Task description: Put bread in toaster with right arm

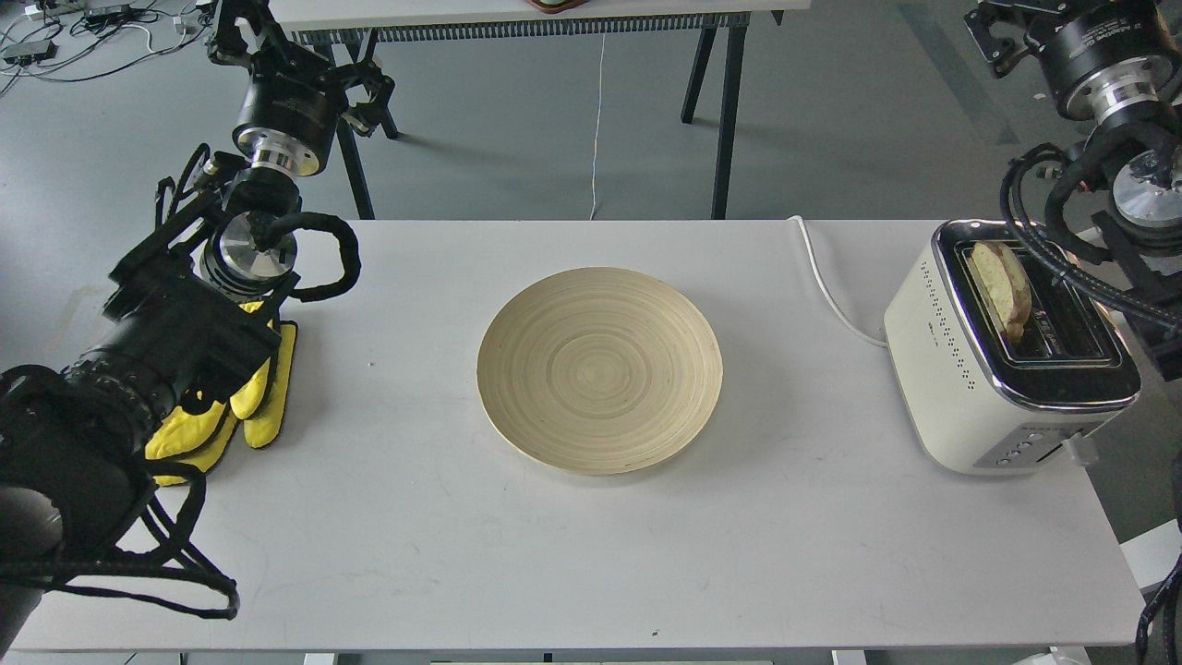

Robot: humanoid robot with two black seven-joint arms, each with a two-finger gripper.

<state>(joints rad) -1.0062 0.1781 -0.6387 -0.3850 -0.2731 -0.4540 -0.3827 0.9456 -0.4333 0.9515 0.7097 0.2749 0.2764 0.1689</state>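
The bread (1003, 288) stands upright in the left slot of the cream-white toaster (960, 369), its top sticking out above the chrome rim. The toaster stands at the right end of the white table (572, 554). My right arm (1143, 189) comes in at the upper right, just right of and above the toaster, with cables hanging over the toaster's far right corner. Its gripper is past the top edge of the view. My left gripper (242, 406) is up in the air at the upper left. Its fingers are apart.
A round bamboo plate (600, 369) lies bare in the middle of the table. The toaster's white cord (826, 286) runs off the far table edge. Another table's black legs (729, 111) stand behind.
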